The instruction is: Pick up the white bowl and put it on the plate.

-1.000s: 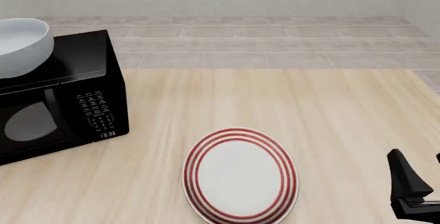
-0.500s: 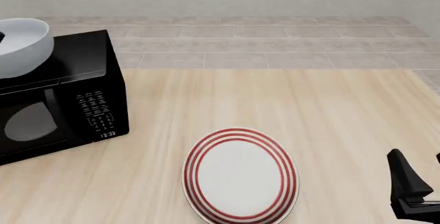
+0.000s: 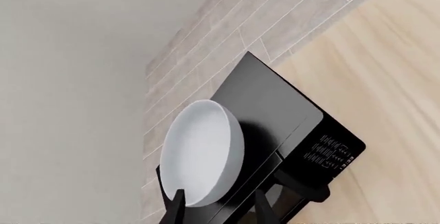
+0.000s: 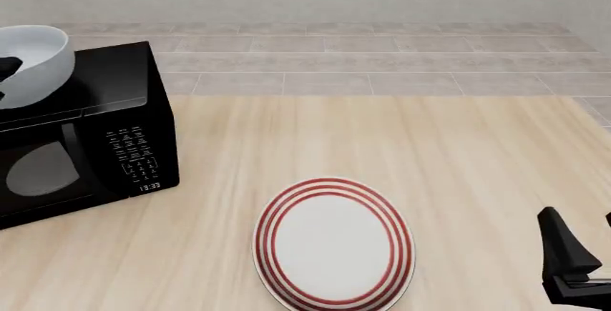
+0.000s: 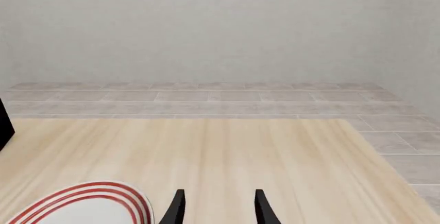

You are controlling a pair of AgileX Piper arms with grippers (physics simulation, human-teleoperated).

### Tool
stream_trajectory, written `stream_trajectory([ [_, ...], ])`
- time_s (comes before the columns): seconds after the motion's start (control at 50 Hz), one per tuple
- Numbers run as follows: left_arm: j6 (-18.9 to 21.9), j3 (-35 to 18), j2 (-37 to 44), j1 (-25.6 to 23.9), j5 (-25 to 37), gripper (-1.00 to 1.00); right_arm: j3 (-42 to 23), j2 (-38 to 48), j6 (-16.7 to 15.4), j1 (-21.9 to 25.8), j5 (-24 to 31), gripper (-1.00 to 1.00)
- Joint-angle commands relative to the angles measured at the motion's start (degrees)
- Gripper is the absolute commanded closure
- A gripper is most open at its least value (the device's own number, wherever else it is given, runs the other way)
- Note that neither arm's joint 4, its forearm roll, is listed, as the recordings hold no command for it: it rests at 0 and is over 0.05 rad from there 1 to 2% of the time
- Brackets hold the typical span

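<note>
Left gripper [image 3: 216, 209] jaws open, bowl [image 3: 201, 153] just ahead atop microwave [image 3: 275, 116]. Right gripper [image 5: 216, 207] open, plate [image 5: 82, 206] beside.

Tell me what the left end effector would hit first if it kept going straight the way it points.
Most likely the white bowl on top of the microwave. In the left wrist view the left end effector points at the bowl's near rim, fingers spread apart. How close it is remains unclear.

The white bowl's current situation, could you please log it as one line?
white bowl: on microwave | left gripper: open, near bowl | plate: bare | right gripper: open, beside plate
</note>
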Motion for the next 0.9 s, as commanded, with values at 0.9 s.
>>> stream_trajectory([
  [0.9,2.13,3.14,11.85,4.94,-10.89,-1.00,0.08,-0.09,0.02,-0.02,0.00,-1.00],
])
